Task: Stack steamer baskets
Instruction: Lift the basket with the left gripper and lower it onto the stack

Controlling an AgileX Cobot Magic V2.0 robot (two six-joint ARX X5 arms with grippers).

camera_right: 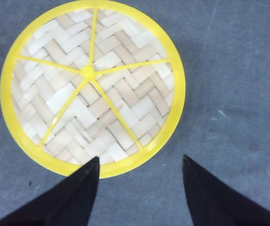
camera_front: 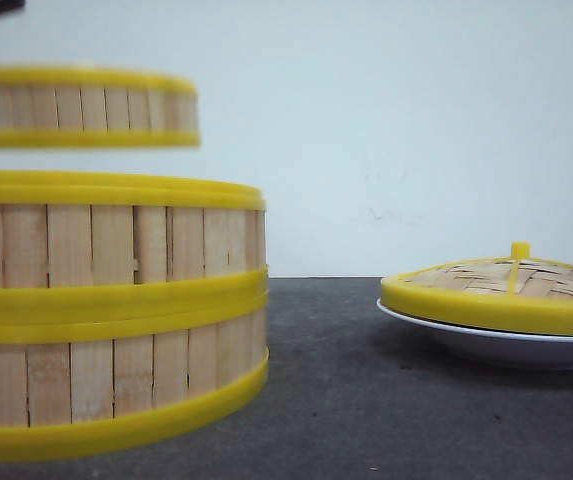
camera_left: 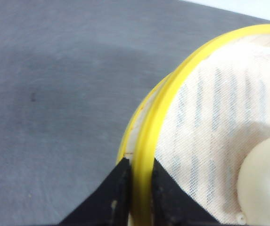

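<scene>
**Front view: the last basket hangs over the stack**

Front view shows two steamer baskets already stacked on the dark bench (camera_front: 366, 400), at the left. The bottom basket (camera_front: 116, 385) sits on the bench and the middle basket (camera_front: 116, 245) sits on top of it. The third basket (camera_front: 81, 108) is up in the air above them. There is a clear gap between it and the stack, so it is not touching yet. It also seems to sit a bit to the left of the stack, not right over the middle.

In the left wrist view, the left tool (camera_left: 139, 176) pinches the yellow rim of that third basket, one black finger on each side of the wall. The tool is closed tight on it. Inside the basket lies a white cloth liner (camera_left: 210, 132) and a pale round thing (camera_left: 266, 183), maybe a bun.

The right tool (camera_right: 139, 188) is wide open and holds nothing. It hangs over the woven lid (camera_right: 92, 87), which rests on a white plate (camera_front: 506, 345) far off to the right of the stack.

This looks like the last stacking step. Next, the left tool likely needs to line the basket up over the stack, keep it level, bring it down slowly, and let go only when the rims meet.
</scene>
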